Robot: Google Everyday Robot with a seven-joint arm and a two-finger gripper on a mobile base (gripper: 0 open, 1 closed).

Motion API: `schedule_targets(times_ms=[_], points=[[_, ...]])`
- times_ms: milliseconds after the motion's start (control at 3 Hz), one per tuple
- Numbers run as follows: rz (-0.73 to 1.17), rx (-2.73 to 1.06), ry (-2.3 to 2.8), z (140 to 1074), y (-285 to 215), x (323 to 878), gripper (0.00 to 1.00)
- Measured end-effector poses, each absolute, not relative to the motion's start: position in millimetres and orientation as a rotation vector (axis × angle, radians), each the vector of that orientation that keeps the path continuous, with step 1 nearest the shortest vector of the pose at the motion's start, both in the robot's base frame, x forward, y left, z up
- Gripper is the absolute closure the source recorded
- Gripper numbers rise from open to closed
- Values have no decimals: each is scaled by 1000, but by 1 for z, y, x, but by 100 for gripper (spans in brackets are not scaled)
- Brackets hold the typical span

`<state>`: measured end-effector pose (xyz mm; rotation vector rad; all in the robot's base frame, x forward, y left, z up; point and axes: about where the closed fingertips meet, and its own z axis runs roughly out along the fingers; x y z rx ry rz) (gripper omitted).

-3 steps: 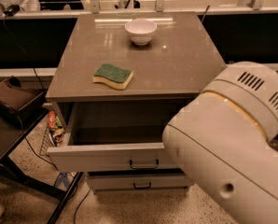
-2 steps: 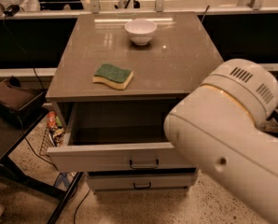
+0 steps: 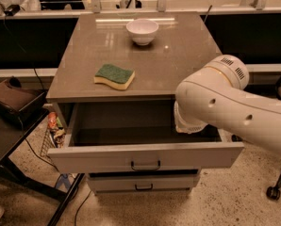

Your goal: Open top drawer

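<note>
The top drawer (image 3: 145, 155) of the grey cabinet stands pulled out towards me. Its wide front carries a small black bar handle (image 3: 145, 165) at centre, and its deep plain grey interior (image 3: 124, 124) shows with nothing in it. My white arm (image 3: 230, 108) reaches in from the right, with its end over the drawer's right side. The gripper itself is partly visible below the wrist.
A white bowl (image 3: 142, 31) and a green and yellow sponge (image 3: 114, 76) lie on the cabinet top (image 3: 178, 55). A lower drawer (image 3: 143, 182) is shut below. A dark stand (image 3: 11, 126) is at left, a chair caster (image 3: 272, 192) at right.
My arm has drawn back to the right and away from the camera, uncovering the drawer's front and right side. The drawer stays pulled out.
</note>
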<state>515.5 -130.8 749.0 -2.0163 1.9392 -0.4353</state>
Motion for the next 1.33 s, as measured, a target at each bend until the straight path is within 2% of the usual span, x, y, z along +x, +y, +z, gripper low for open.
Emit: schedule_targets(times_ms=[667, 1333], points=[[-266, -1983, 2041, 677, -149, 538, 100], [-155, -1976, 2093, 632, -154, 531, 100]])
